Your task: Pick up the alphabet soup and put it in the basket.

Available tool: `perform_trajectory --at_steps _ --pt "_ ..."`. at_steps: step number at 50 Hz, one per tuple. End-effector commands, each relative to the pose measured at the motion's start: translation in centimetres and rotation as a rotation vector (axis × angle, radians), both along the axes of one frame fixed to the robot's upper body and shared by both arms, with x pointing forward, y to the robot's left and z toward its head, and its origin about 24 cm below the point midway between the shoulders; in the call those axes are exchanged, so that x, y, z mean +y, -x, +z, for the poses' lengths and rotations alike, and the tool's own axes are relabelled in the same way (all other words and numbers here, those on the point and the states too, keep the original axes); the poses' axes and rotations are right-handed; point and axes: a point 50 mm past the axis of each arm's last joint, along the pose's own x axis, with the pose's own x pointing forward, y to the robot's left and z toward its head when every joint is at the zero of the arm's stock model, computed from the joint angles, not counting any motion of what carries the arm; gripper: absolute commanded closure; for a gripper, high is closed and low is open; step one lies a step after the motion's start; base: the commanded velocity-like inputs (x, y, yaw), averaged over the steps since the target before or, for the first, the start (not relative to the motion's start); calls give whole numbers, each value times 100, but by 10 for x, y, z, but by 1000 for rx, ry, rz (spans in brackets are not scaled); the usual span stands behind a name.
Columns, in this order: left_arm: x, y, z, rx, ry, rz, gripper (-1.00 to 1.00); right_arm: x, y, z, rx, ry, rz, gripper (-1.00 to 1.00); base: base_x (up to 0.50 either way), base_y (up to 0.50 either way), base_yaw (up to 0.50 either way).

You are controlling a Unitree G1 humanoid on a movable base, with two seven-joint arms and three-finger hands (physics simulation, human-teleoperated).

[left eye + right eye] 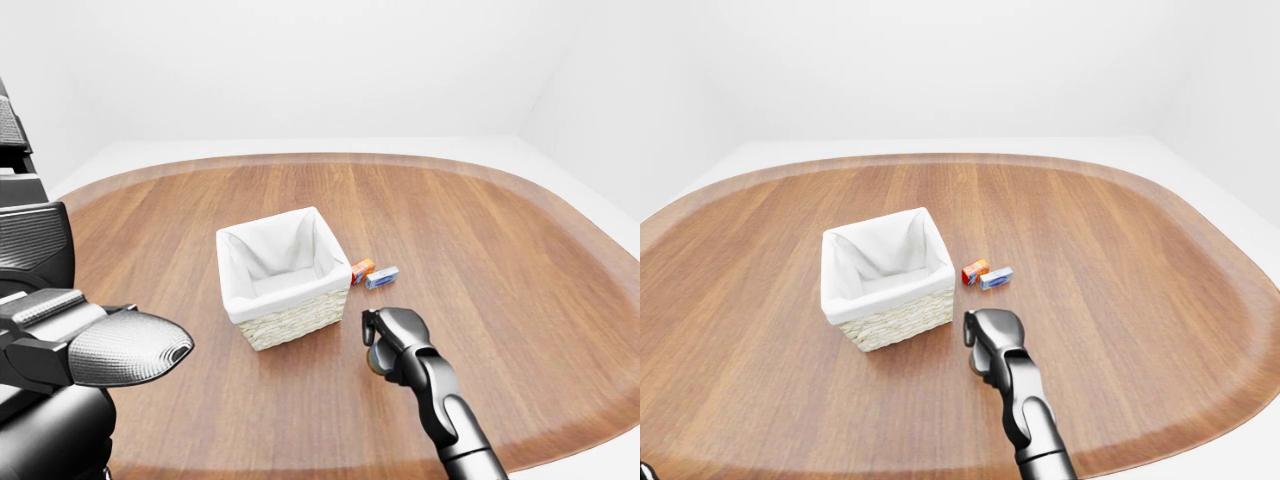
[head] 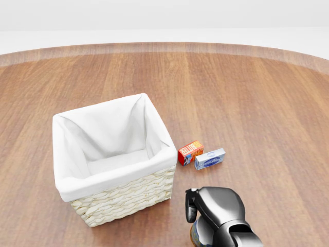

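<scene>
While right hand point(image 2: 216, 213) hangs low | basket point(image 2: 115, 198) beside, apart

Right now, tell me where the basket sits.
In the head view the basket stands left of centre on the wooden table, with two small boxes just to its right and the right hand lower right.

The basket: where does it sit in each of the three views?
Left-eye view: basket left of centre.
Head view: large, lower left.
Right-eye view: left of centre.
Shared landmark: the small red box and blue box just to its right.
</scene>
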Motion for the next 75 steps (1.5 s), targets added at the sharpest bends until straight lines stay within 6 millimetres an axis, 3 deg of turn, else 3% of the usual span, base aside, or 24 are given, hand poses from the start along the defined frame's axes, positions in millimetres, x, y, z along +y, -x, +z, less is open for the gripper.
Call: perform_trajectory --at_steps 1,19,27,33,37,42,57,75 --pt "0 0 0 -2 -1 0 -100 6 3 34 -65 15 39 95 0 0 0" --pt "-2 0 -3 -15 -28 17 -100 10 3 66 -94 41 76 95 0 0 0" --pt "-3 -1 -3 -3 -27 8 -100 17 6 96 -130 45 109 95 0 0 0" --pt "-2 0 -2 -13 -26 12 -100 16 5 101 -129 57 109 95 0 0 0" --pt "-2 0 -2 -8 -21 7 -100 14 5 125 -201 71 103 95 0 0 0" --pt "-3 0 -2 -11 -30 13 -100 12 4 126 -203 77 92 95 0 0 0" --pt "-2 -1 -2 -2 -23 7 -100 12 4 153 -322 76 80 95 0 0 0" --pt "-3 -1 -2 8 -18 0 -100 20 5 198 -523 62 83 95 0 0 0"
